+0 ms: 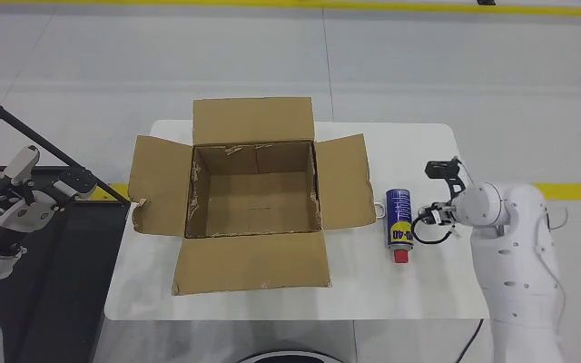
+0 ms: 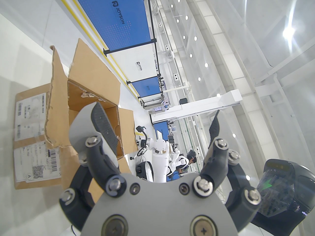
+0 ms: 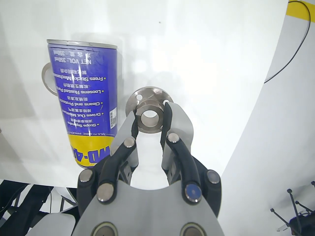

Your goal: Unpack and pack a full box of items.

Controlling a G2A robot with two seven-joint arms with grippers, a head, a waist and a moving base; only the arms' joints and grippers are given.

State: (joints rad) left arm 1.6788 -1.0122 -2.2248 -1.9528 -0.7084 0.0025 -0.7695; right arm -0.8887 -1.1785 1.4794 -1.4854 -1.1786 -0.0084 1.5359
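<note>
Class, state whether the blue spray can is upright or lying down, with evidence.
Lying down: the blue spray can shows its full length flat on the table.

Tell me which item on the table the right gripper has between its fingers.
The flanged metal bushing; the blue spray can and the flat ring lie ungripped nearby.

A pale grey floor [image 1: 91, 63] fills the upper part of the top view, with a yellow line [image 1: 272, 4] along the top edge. The white surface [image 1: 408, 290] sits at centre. In the left wrist view, blue panels [image 2: 118, 13] stand in black frames under a white ceiling [image 2: 246, 50] dotted with round lamps [image 2: 288, 33].
</note>
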